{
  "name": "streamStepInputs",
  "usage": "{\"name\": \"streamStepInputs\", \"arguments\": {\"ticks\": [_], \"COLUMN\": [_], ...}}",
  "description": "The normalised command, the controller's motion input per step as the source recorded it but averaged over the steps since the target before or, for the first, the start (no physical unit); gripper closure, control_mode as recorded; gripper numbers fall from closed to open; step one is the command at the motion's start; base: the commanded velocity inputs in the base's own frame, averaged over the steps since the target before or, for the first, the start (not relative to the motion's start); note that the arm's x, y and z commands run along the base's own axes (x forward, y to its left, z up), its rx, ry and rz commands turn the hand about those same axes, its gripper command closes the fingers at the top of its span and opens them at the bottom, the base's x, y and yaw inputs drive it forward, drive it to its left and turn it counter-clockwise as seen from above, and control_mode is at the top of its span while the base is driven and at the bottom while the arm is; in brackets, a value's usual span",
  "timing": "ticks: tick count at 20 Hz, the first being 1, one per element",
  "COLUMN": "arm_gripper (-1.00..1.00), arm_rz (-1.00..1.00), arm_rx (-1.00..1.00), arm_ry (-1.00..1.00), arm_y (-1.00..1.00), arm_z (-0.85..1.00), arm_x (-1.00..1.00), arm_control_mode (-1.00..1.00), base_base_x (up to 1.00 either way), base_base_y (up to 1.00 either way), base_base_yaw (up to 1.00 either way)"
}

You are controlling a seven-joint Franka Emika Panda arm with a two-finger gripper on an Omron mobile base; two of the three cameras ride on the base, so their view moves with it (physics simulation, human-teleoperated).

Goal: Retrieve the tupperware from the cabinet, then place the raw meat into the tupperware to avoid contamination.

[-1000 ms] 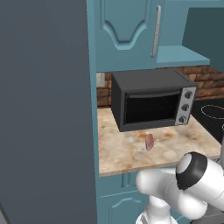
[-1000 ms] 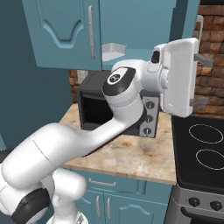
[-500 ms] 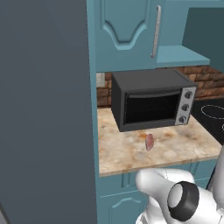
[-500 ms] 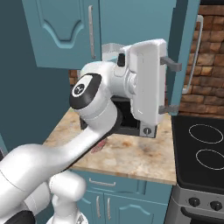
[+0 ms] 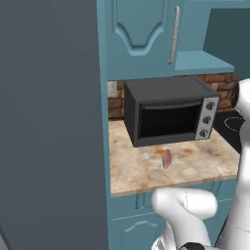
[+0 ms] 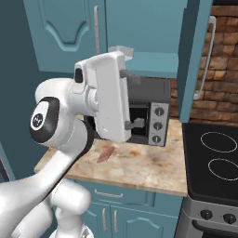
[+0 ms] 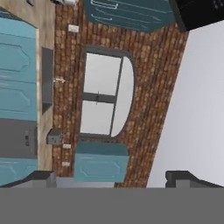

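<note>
The tupperware (image 6: 122,49) stands on the shelf of the open teal cabinet (image 6: 153,37), its lower part hidden behind my hand. The raw meat (image 5: 167,157) lies on the speckled counter in front of the microwave (image 5: 168,114); the right base view shows the raw meat (image 6: 106,154) below my hand. My gripper (image 6: 135,98) hangs in front of the microwave (image 6: 155,114), below the shelf, fingers pointing right. It is open with nothing between the fingers. In the hand view the gripper (image 7: 113,178) faces a far brick wall with a window.
The cabinet's open door (image 6: 194,56) sticks out to the right of my hand, with its bar handle on the far side. A black stove top (image 6: 218,160) adjoins the counter on the right. A tall dark grey unit (image 5: 49,122) closes off the left.
My hand has swung left and a little down, from in front of the open door to in front of the microwave. The jaws stayed open. Meat and tupperware have not moved.
</note>
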Motion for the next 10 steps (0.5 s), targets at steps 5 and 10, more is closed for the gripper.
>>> {"name": "streamStepInputs", "arguments": {"ticks": [5, 10], "arm_gripper": [-1.00, -1.00], "arm_rz": [0.30, 0.26], "arm_rx": [0.08, 0.17], "arm_ry": [0.00, -0.05], "arm_y": [0.57, 0.41], "arm_z": [-0.46, -0.55], "arm_x": [0.00, 0.09], "arm_control_mode": [-1.00, -1.00], "base_base_x": [0.00, 0.00], "base_base_y": [0.00, 0.00], "base_base_yaw": [0.00, 0.00]}}
